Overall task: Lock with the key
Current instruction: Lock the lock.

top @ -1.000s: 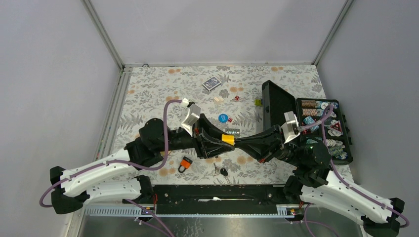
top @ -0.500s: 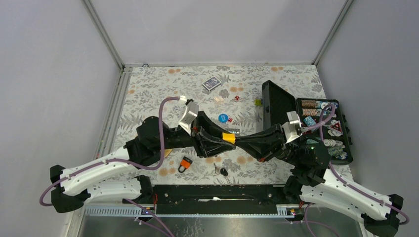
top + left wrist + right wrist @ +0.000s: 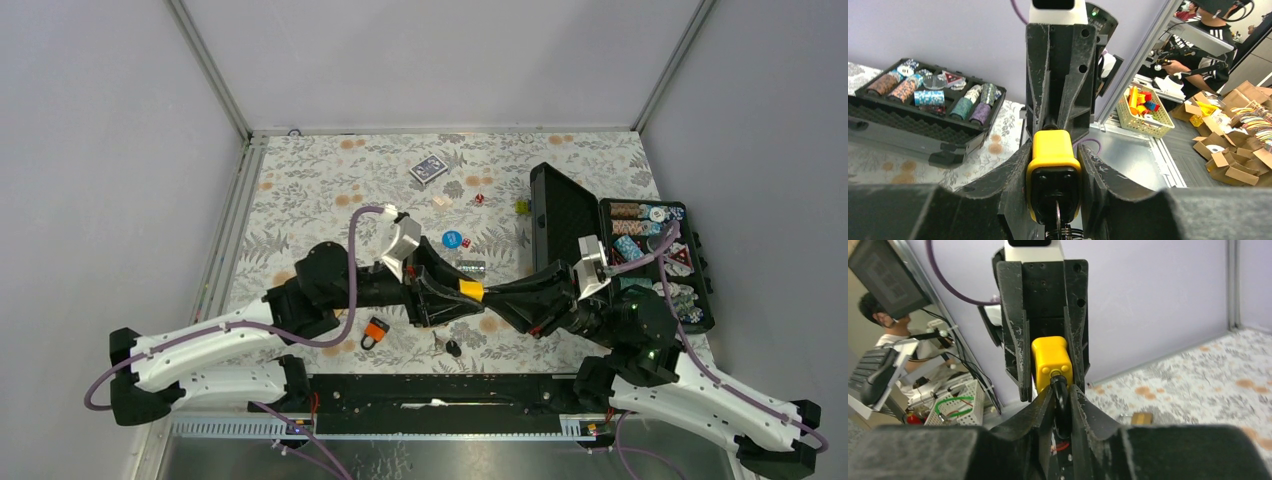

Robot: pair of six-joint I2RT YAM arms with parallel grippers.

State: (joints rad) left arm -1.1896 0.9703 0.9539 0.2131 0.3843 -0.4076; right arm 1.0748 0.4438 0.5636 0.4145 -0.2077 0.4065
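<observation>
A yellow padlock [image 3: 470,290] is held in the air between my two grippers above the flowered table. My left gripper [image 3: 452,296] is shut on the lock's yellow body [image 3: 1054,159]. A key [image 3: 1058,219] with a wire ring hangs from the lock's black underside. My right gripper [image 3: 500,297] faces it from the right and is opening around the lock's black shackle [image 3: 1061,402], with the yellow body [image 3: 1050,361] just beyond its fingertips. The two grippers meet nose to nose.
An orange padlock [image 3: 375,331], a small black object [image 3: 453,348] and a brass padlock [image 3: 470,267] lie on the table below the grippers. An open poker chip case [image 3: 560,215] stands at the right. A card deck [image 3: 428,169], a blue chip [image 3: 452,240] and dice lie farther back.
Both grippers, still joined on the yellow padlock, have shifted slightly to the right and toward the near edge. The left wrist has moved right with them.
</observation>
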